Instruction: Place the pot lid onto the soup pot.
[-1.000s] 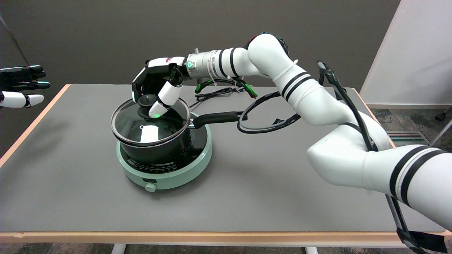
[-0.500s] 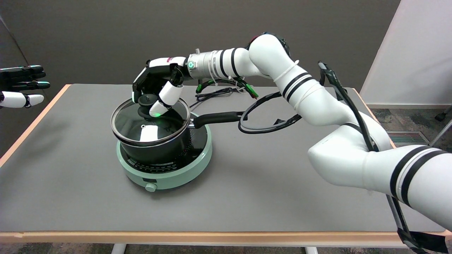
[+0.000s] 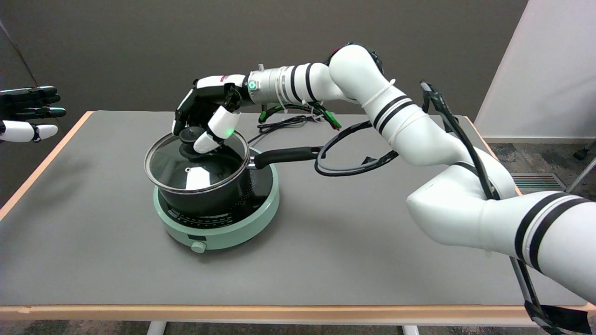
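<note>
1. Hanging at the far left edge, off the bench (image 3: 93, 260), the idle left hand (image 3: 25, 114) takes no part in the work.
2. Moving rightward, a mint-green induction cooker (image 3: 219, 228) stands on the bench and carries the black soup pot (image 3: 209, 197), whose long handle (image 3: 286, 156) points right.
3. The glass pot lid (image 3: 195, 163) lies over the pot's mouth, its rim roughly lined up with the pot's rim; whether it sits fully seated all round cannot be told.
4. The right hand (image 3: 205, 116) comes down over the lid's black knob (image 3: 188, 136), thumb and fingers closed around it in a pinch.
5. The step in hand looks like the final setting-down. Judging from this, the next move calls for letting the lid settle flat, then spreading the fingers and lifting straight up so the knob is not dragged sideways.
6. Behind and to the right, black cables (image 3: 298, 121) lie on the bench.
</note>
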Available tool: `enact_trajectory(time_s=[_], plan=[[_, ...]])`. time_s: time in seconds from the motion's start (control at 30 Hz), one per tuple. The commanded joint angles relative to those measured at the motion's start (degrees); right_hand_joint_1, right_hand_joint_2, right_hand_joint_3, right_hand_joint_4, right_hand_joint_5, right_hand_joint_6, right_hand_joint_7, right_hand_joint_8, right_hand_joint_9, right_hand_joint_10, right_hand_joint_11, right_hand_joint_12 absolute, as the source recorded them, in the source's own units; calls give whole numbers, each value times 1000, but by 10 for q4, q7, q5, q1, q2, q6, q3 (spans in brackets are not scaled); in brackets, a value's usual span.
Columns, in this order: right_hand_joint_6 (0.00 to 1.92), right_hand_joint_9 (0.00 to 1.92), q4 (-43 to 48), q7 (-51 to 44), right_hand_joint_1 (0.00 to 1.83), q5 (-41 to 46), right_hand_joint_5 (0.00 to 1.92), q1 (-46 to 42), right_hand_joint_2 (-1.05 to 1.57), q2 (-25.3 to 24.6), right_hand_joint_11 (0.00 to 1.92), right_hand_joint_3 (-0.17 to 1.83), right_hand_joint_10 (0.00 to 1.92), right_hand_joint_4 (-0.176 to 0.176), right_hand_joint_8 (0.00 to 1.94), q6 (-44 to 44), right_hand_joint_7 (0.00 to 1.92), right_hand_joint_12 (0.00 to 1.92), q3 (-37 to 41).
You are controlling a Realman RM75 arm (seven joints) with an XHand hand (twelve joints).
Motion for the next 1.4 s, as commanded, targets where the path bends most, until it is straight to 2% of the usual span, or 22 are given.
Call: enact_trajectory(time_s=[0.03, 0.07, 0.3, 0.37, 0.47, 0.5, 0.53, 0.57, 0.67, 1.1, 1.4], plan=[[502, 664, 1, 0, 1043, 7, 725, -1, 757, 3, 122, 923, 1479, -12, 817, -11, 801, 1921, 1], [532, 697, 1, 0, 1177, 7, 702, -1, 843, 3, 173, 1028, 1432, -34, 781, -11, 824, 1918, 1], [500, 692, 6, 0, 1158, 7, 702, -2, 863, 4, 140, 1036, 1339, -40, 687, -11, 792, 1885, 3], [475, 649, 7, 0, 1038, 7, 717, -3, 714, 4, 68, 920, 1360, -31, 686, -11, 793, 1865, 5], [451, 635, 11, 0, 1018, 7, 721, -3, 724, 5, 39, 898, 1377, -35, 685, -11, 788, 1840, 6], [449, 625, 14, 0, 1044, 7, 713, -3, 760, 5, 11, 920, 1379, -42, 690, -11, 770, 1793, 6], [479, 647, 16, 0, 1132, 6, 689, -3, 861, 6, 33, 1028, 1352, -50, 686, -10, 754, 1731, 6], [460, 587, 19, 0, 1036, 5, 698, -3, 681, 7, -1, 920, 1374, -58, 689, -9, 748, 1779, 6], [453, 546, 29, 1, 1059, 3, 686, -4, 657, 10, -1, 911, 1323, -68, 660, -6, 725, 1719, 6], [442, 591, 89, 7, 1077, 1, 682, -23, 631, 30, -1, 905, 1255, -70, 594, -5, 748, 1691, 13], [399, 587, 187, 36, 1076, -39, 697, -68, 642, 55, 78, 851, 1295, -69, 566, 28, 764, 1740, 49]])
